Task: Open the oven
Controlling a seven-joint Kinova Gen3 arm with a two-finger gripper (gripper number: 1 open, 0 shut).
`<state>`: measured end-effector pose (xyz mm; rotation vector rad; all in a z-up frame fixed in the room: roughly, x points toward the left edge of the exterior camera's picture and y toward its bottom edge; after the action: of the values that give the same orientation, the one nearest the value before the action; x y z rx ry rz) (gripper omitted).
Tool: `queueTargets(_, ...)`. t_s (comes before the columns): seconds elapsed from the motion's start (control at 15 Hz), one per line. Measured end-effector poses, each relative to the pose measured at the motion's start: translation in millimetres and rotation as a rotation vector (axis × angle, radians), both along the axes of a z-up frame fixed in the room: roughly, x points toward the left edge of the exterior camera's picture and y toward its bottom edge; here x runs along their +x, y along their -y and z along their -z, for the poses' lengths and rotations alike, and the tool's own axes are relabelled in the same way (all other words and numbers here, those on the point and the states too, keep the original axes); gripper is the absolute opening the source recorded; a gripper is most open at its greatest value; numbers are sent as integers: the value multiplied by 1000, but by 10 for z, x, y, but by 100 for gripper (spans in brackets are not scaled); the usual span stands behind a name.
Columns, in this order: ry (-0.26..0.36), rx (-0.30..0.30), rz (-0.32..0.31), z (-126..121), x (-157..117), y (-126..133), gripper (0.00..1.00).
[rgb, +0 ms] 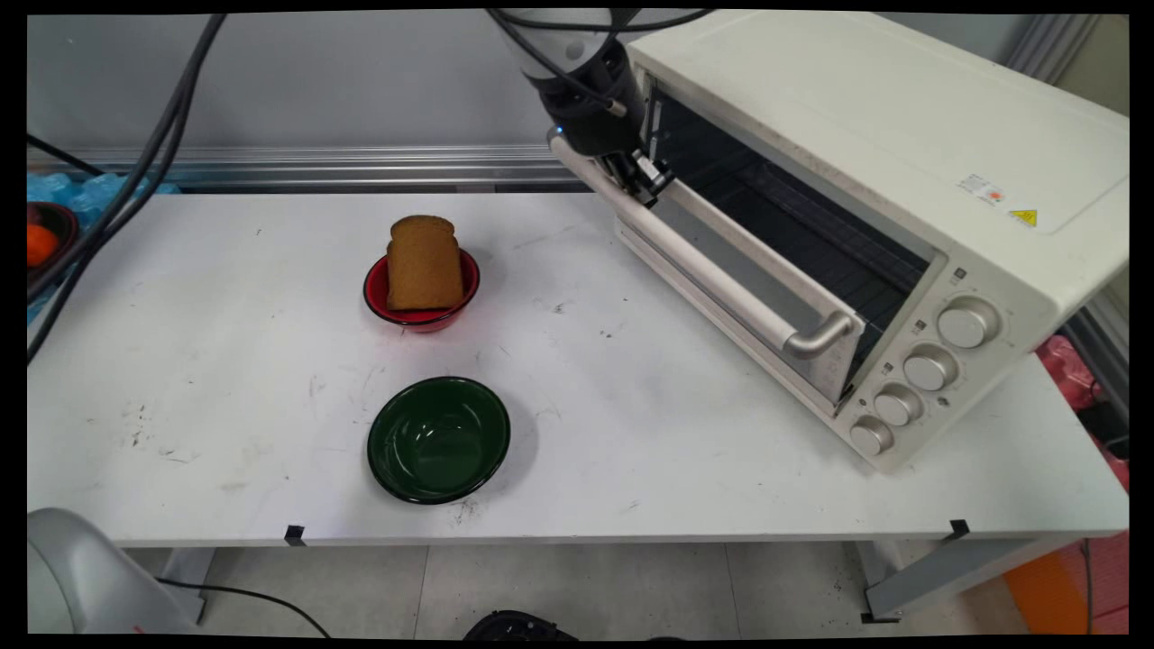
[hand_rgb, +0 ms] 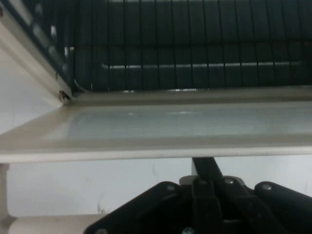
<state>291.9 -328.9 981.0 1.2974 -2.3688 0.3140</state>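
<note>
End effector [rgb: 647,183] at oven door [rgb: 721,261], yellow warning label [rgb: 1023,217]

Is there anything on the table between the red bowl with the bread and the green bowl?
No. The main view shows only bare table between the red bowl and the green bowl.

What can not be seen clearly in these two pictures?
- Main view: the gripper at the oven door; its grip state cannot be told.
- Main view: the red bowl interior, hidden by the bread slice.
- Hand view: the door handle, cut off by the bottom edge.
</note>
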Motion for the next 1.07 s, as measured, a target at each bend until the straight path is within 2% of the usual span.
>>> queueTargets(1.07,1,-1,12,413,250,-321,0)
